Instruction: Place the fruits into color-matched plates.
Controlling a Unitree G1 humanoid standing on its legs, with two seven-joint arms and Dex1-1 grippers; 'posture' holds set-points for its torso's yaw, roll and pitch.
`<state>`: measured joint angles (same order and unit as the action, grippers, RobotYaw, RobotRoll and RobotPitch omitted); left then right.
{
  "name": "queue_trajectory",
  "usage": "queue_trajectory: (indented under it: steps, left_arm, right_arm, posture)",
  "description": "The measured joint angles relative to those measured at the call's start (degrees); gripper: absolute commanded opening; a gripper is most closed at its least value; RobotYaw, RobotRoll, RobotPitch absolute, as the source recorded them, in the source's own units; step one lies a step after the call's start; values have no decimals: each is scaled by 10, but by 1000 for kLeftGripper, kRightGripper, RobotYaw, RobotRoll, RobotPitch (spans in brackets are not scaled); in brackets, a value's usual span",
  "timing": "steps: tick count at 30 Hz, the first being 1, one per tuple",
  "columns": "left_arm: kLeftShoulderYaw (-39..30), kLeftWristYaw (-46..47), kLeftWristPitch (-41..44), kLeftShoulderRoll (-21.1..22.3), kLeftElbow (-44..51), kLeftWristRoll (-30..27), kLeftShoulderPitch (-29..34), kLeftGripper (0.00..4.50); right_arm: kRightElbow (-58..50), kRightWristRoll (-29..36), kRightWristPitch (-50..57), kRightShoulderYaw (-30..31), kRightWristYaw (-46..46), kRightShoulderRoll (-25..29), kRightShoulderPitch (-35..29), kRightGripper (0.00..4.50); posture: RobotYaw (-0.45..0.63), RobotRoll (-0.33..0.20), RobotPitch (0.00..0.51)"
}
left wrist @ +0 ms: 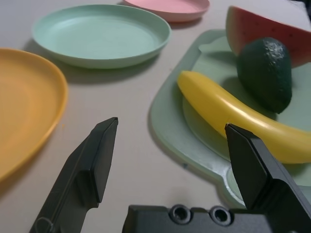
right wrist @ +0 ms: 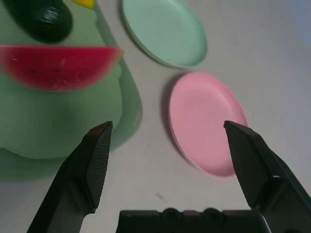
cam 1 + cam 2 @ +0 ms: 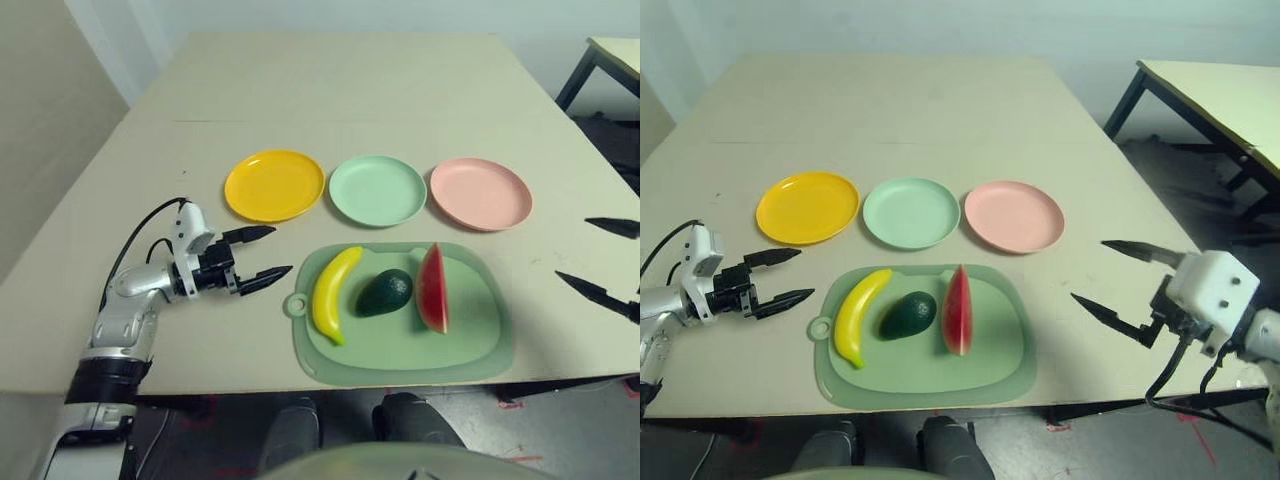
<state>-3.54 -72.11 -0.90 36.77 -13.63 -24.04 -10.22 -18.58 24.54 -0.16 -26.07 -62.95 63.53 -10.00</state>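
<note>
On the beige table (image 3: 940,110) before me, three plates lie in a row: the yellow-orange plate (image 3: 807,207) at my left, the mint green plate (image 3: 911,212) in the middle, the pink plate (image 3: 1014,215) at my right, each near its neighbour but not touching, all three bare. Nearer to me than the plates lies the green mat (image 3: 923,370), its tab hole toward my left, and all three fruits rest on it. The banana (image 3: 860,316) lies on the mat's left part, curved, one end toward the plates. The avocado (image 3: 907,315) sits just beside it at the middle, and the watermelon wedge (image 3: 957,309) stands on edge at the avocado's right, possibly touching it; the head views leave that contact unclear. My left gripper (image 3: 783,277) hangs just left of the mat, pointing toward the banana, jaws spread wide and holding nothing. My right gripper (image 3: 1108,276) hangs off the mat's right side, well apart from it, pointing toward the pink plate, jaws likewise spread wide and holding nothing.
</note>
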Motion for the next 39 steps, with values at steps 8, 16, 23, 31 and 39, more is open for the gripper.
queue_trajectory:
  steps: [8,16,23,31,39]
  left_arm:
    - [9,-4,15,0,8,-1,4,4500]
    - [2,-18,24,18,43,-6,19,4500]
    - [4,-85,6,28,86,-25,34,4500]
    - [15,-127,13,31,99,-38,1,4500]
    - [24,-131,12,28,81,-32,-9,4500]
  right_arm:
    - [-36,-54,-21,159,-82,75,174,4479]
    - [18,-135,-136,332,-249,75,397,4479]
    - [73,-224,-218,446,-290,51,520,4479]
    - [97,-246,-231,512,-291,14,572,4479]
    - [104,-251,-244,547,-291,-22,577,4479]
  posture:
    - [-101,0,55]
    - [-51,0,54]
    - [-18,0,54]
    - [-39,0,55]
    - [-31,0,57]
